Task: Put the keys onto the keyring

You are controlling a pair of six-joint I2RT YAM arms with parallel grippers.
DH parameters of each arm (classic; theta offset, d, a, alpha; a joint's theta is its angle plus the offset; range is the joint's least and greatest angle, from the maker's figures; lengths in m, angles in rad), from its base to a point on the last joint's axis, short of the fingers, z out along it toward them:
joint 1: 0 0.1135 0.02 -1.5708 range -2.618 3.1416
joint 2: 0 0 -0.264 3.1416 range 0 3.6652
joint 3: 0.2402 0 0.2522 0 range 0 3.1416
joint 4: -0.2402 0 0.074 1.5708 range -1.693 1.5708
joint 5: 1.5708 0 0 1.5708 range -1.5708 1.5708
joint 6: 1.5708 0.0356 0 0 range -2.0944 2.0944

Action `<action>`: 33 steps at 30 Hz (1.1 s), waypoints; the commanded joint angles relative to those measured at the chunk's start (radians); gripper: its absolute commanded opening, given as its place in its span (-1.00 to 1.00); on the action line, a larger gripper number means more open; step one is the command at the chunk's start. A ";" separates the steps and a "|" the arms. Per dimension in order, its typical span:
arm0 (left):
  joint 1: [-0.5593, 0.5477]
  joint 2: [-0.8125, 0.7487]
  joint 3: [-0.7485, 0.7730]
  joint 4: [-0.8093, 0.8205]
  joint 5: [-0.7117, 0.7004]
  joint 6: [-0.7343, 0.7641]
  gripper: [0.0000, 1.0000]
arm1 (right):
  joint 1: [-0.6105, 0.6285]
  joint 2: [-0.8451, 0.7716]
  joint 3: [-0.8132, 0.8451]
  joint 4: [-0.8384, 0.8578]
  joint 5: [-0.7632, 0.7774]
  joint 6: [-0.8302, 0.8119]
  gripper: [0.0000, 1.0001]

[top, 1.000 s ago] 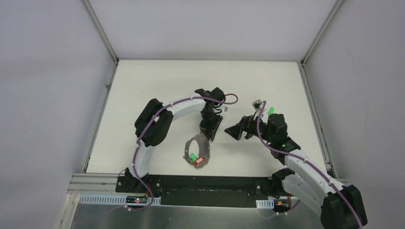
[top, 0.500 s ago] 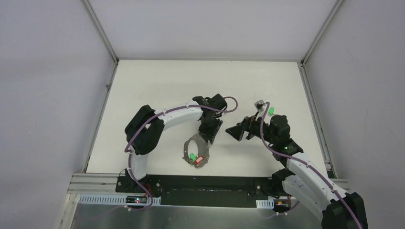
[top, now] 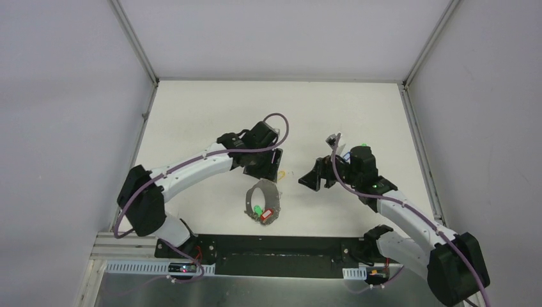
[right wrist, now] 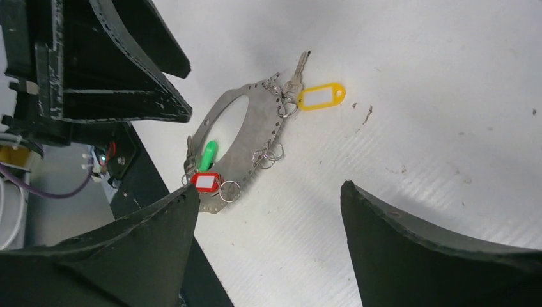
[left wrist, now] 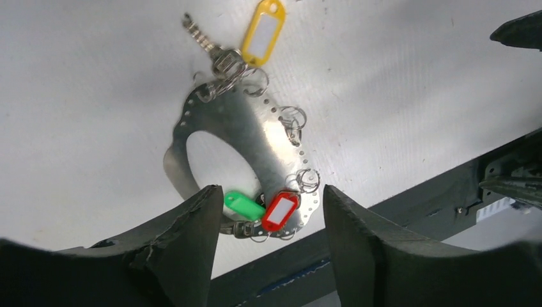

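Observation:
The keyring is a flat silvery loop pierced with small holes, lying on the white table; it also shows in the top view and the right wrist view. A key with a yellow tag lies at its far end, its small split ring touching the loop. Green-tagged and red-tagged keys sit at the near end. My left gripper hovers open above the loop, holding nothing. To the right my right gripper is open and empty over bare table.
The black base rail runs along the table's near edge just in front of the keyring. Loose small split rings hang along the loop's edge. White table stretches to the far and left sides, bounded by grey walls.
My left gripper has opened, let go of the keyring and pulled back and left. The yellow-tagged key now shows at the loop's far end. My right gripper stayed about where it was and narrowed a little.

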 commanded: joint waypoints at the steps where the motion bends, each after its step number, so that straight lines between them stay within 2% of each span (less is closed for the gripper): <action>1: 0.055 -0.151 -0.147 0.087 -0.021 -0.119 0.22 | 0.052 0.109 0.116 -0.042 -0.020 -0.154 0.62; 3: 0.093 -0.220 -0.229 0.140 0.029 -0.157 0.23 | 0.088 0.162 0.137 -0.042 -0.011 -0.190 0.48; 4: 0.116 -0.254 -0.269 0.166 0.055 -0.181 0.31 | 0.108 0.184 0.146 -0.042 0.003 -0.207 0.44; 8: 0.207 -0.402 -0.425 0.273 0.128 -0.265 0.48 | 0.205 0.276 0.190 -0.082 0.106 -0.265 0.37; 13: 0.237 -0.561 -0.558 0.395 0.139 -0.351 0.68 | 0.323 0.412 0.253 -0.087 0.235 -0.321 0.26; 16: 0.240 -0.604 -0.599 0.456 0.155 -0.371 0.71 | 0.375 0.484 0.291 -0.088 0.276 -0.354 0.18; 19: 0.241 -0.605 -0.606 0.463 0.170 -0.376 0.70 | 0.404 0.548 0.331 -0.095 0.269 -0.383 -0.13; 22: 0.242 -0.593 -0.605 0.469 0.193 -0.382 0.69 | 0.413 0.585 0.358 -0.107 0.288 -0.388 -0.24; 27: 0.242 -0.573 -0.600 0.473 0.211 -0.384 0.68 | 0.415 0.597 0.364 -0.107 0.327 -0.418 -0.22; 33: 0.242 -0.569 -0.595 0.473 0.209 -0.380 0.67 | 0.415 0.622 0.374 -0.122 0.309 -0.449 -0.05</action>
